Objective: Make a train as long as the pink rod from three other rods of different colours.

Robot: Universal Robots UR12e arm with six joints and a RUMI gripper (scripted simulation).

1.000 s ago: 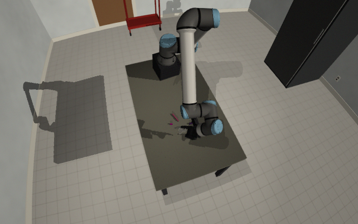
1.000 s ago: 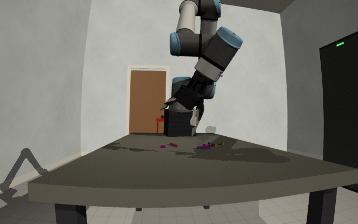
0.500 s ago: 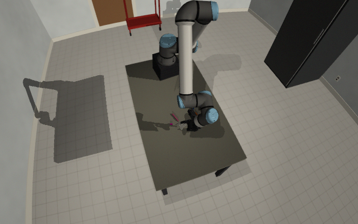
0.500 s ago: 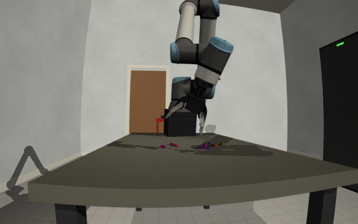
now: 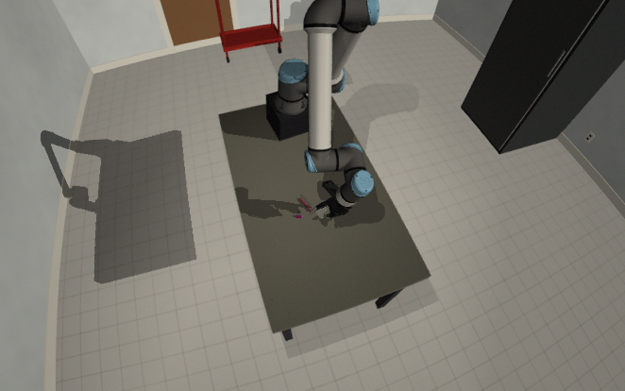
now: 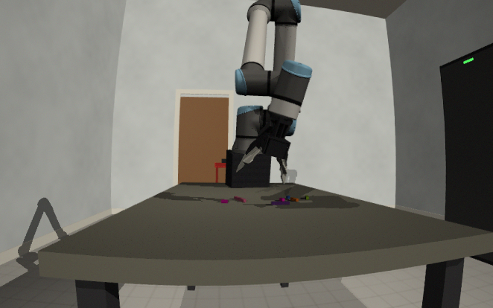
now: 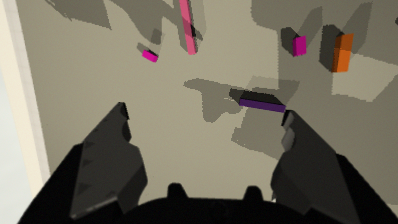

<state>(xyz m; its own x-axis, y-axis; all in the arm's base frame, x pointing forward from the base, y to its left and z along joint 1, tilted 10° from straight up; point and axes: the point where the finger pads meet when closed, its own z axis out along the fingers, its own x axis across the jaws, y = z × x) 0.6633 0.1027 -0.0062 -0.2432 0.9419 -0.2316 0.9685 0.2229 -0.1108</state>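
Note:
My gripper is open and empty above the table. The pink rod lies apart; its far end is cut off in the wrist view. A small magenta rod lies left of it. The purple rod lies crosswise, nearest the right fingertip in the wrist view. A second magenta rod and the orange rod lie separately behind it. A blue rod and a yellowish-green rod show small; the arm hides the right-hand group in the top view.
The table carries the arm's black base at its far end. The table's left edge shows in the wrist view. A red cart and a black cabinet stand away from the table.

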